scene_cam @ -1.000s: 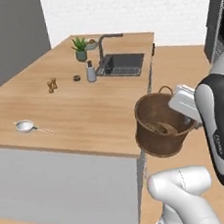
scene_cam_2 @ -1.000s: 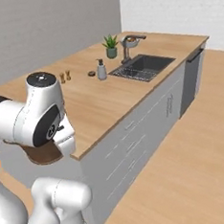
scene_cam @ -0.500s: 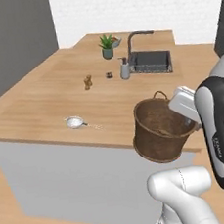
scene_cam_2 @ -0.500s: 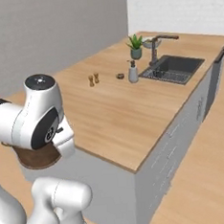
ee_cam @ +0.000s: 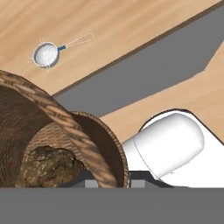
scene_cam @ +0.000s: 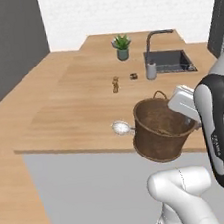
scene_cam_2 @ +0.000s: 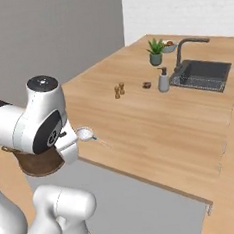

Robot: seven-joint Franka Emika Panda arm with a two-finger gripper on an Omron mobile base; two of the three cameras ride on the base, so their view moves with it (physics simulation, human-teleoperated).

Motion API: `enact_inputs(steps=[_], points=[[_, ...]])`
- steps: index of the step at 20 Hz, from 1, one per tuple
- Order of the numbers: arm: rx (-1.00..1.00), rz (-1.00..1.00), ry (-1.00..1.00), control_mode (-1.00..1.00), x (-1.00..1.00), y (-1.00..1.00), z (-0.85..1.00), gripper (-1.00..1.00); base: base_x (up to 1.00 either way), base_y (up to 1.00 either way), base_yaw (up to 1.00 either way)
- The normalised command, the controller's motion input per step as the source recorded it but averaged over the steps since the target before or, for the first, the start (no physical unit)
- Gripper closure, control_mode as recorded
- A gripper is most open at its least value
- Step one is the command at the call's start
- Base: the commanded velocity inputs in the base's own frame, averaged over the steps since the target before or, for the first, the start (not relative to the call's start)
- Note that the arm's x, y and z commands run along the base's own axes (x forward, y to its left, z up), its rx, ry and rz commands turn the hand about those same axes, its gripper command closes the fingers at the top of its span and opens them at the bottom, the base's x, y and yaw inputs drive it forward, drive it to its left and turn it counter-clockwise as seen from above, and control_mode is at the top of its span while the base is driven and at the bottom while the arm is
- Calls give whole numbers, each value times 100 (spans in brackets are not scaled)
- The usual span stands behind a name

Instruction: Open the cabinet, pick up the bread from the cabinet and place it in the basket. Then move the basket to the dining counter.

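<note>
The round dark woven basket point(scene_cam: 160, 133) hangs in the air just in front of the near edge of the dining counter point(scene_cam: 79, 108), level with its top. My gripper point(scene_cam: 188, 121) is shut on the right side of its rim. In the hand view the gripper point(ee_cam: 113, 180) clamps the basket point(ee_cam: 57, 127) wall, and the dark lumpy bread point(ee_cam: 48, 166) lies on its bottom. In the right base view my arm covers most of the basket point(scene_cam_2: 40, 165), left of the dining counter point(scene_cam_2: 154, 120). The cabinet is out of view.
A small metal strainer point(scene_cam: 120, 127) point(scene_cam_2: 84, 134) point(ee_cam: 46, 54) lies near the counter's front edge, beside the basket. Farther back are two small shakers point(scene_cam: 115, 84), a soap dispenser point(scene_cam: 150, 70), a sink point(scene_cam: 169, 60) with a tap and a potted plant point(scene_cam: 122, 46). A grey wall rises at left.
The whole picture has shifted: the base has driven around, so the counter's pale front now faces me more squarely. The basket stays in my grip with the bread inside.
</note>
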Motion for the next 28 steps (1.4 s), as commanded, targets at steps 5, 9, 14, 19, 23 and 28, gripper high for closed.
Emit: enact_inputs(steps=[5, 9, 14, 19, 23, 28], points=[[0, 0, 0, 100, 0, 0, 0, 100, 60, 100, -34], [0, 0, 0, 100, 0, 0, 0, 100, 71, 100, -33], [0, 0, 0, 100, 0, 0, 0, 100, 79, 100, -27], [0, 0, 0, 100, 0, 0, 0, 100, 37, 88, -25], [0, 0, 0, 100, 0, 0, 0, 100, 28, 22, -17], [-1, -11, 0, -100, 79, -7, 0, 100, 0, 0, 0]])
